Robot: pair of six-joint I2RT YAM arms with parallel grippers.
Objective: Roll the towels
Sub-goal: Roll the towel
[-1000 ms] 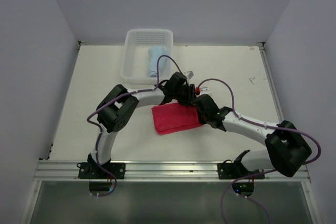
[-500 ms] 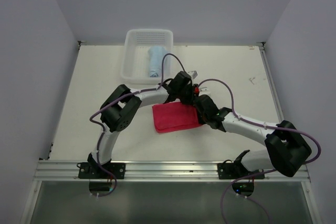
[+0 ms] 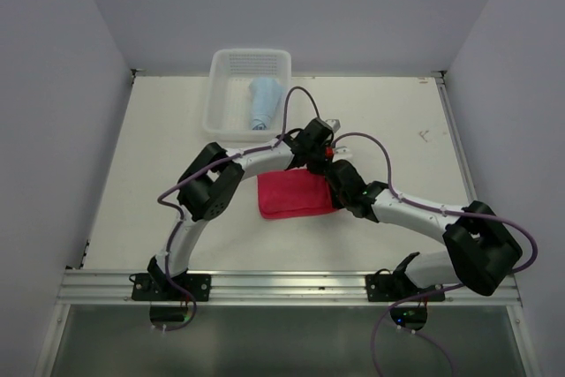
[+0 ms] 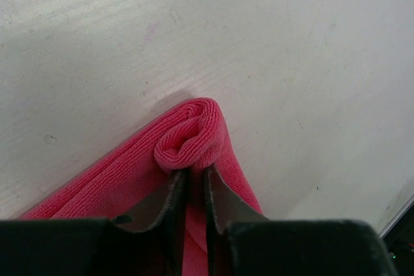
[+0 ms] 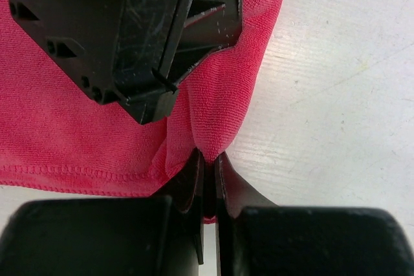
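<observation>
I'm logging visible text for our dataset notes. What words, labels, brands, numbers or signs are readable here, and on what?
None readable: no text shows on the pink towel, blue towel, white basket or table.
A small mark near the table's far right corner is too small to tell.

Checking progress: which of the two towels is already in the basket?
The light blue towel, inside the white mesh basket; the pink-red towel lies out on the table.

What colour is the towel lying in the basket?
Light blue towel; the top external view shows it best.
</observation>
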